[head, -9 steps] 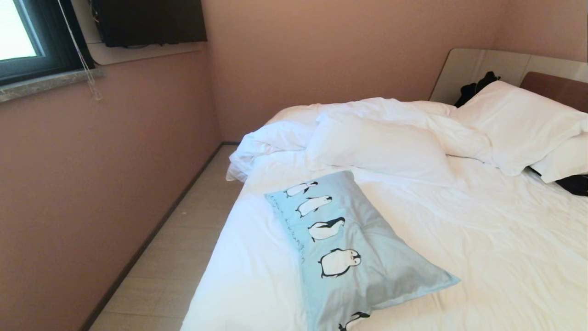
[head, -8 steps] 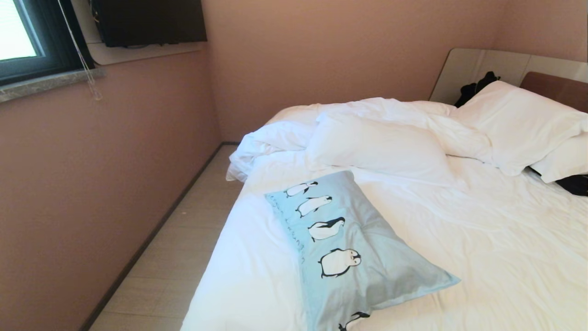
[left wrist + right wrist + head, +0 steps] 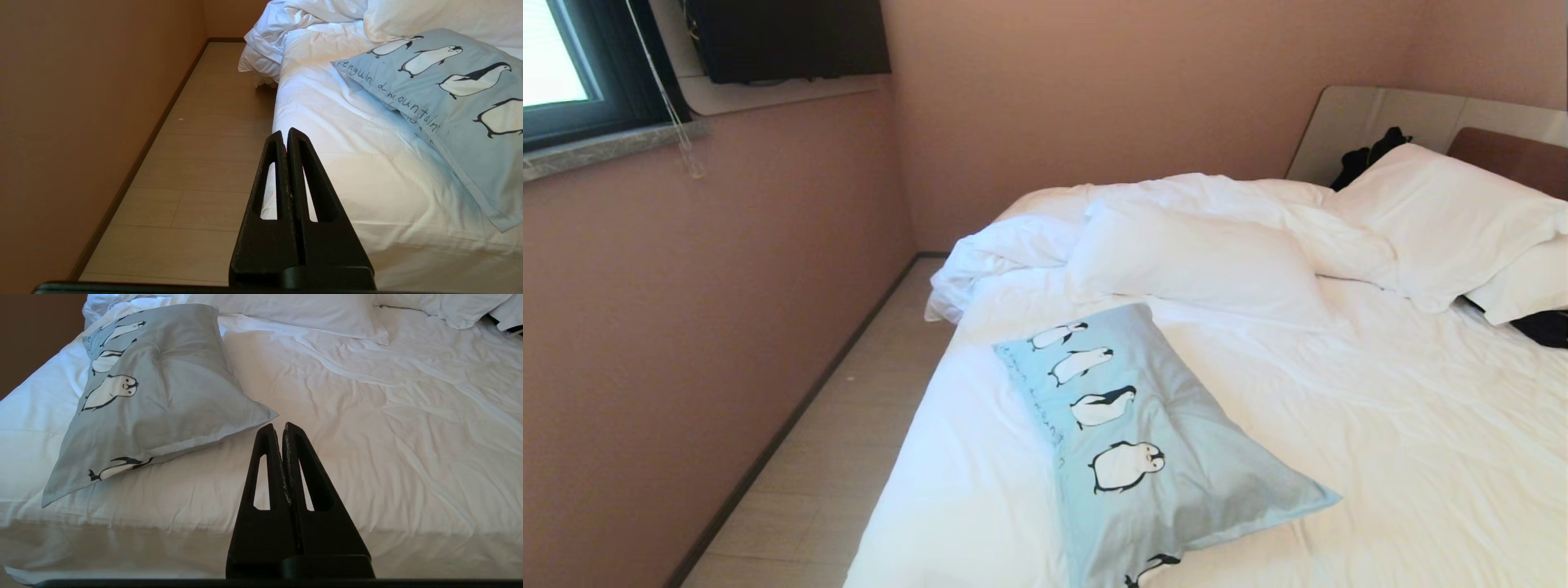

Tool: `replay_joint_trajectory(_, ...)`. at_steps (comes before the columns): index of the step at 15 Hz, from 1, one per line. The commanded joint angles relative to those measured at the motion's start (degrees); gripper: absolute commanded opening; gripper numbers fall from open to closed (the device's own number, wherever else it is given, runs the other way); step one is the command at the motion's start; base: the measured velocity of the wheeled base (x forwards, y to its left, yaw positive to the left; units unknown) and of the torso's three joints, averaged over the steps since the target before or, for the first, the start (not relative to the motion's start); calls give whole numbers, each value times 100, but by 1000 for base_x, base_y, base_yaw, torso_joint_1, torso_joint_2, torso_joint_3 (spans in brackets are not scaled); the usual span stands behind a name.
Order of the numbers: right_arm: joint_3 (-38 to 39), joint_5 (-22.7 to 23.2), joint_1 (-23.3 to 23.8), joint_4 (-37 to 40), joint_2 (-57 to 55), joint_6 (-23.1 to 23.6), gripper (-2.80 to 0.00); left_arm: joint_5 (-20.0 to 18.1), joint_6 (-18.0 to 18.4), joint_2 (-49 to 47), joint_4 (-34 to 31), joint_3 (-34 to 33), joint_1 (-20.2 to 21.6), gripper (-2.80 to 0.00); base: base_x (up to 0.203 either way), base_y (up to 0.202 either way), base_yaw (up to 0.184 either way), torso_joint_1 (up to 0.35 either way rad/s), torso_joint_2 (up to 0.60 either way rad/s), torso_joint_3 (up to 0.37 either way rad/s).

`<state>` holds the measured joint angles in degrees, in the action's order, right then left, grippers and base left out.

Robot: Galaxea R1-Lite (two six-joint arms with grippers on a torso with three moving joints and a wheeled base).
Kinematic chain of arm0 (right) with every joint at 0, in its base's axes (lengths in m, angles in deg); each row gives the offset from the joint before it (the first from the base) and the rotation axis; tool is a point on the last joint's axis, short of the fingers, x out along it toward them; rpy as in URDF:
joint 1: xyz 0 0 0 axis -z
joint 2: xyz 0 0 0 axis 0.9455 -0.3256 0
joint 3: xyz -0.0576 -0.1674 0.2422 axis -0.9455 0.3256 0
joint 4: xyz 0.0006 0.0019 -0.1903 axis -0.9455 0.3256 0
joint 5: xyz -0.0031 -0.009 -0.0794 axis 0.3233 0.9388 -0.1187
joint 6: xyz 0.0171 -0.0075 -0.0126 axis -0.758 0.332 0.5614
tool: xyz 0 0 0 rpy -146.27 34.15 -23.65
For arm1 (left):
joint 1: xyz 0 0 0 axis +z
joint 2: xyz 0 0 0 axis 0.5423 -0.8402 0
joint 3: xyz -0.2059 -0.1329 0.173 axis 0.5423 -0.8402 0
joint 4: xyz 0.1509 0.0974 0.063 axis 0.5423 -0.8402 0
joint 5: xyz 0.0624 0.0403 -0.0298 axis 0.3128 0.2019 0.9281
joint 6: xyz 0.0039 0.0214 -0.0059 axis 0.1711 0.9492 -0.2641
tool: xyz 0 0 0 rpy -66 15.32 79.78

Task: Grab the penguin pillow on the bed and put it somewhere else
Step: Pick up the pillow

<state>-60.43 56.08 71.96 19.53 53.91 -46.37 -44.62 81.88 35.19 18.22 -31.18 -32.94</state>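
Nothing has moved since the earlier frame. Our rectangular pale blue penguin pillow (image 3: 1143,445) lies flat near the foot corner of the large white-sheeted bed (image 3: 1421,425), untouched. Our left gripper (image 3: 286,136) and right gripper (image 3: 278,430) hang short of it, fingers pressed together, holding nothing. We judge a one-corner pinch risks grabbing only the loose cover or snagging the sheet underneath.
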Motion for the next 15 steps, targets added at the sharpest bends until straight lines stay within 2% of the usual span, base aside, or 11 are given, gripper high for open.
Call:
replay_joint_trajectory(1,-1,2,0,3,10,10,-280,-1,-1,2,4,0,1,-280,0,0,0,0,0,0)
replay_joint_trajectory(11,-121,-4,3,77,1,150,-280,-1,-1,2,4,0,1,-280,0,0,0,0,0,0)
replay_joint_trajectory(15,-875,293,0,557,-228,160,-280,-1,-1,2,4,0,1,-280,0,0,0,0,0,0)
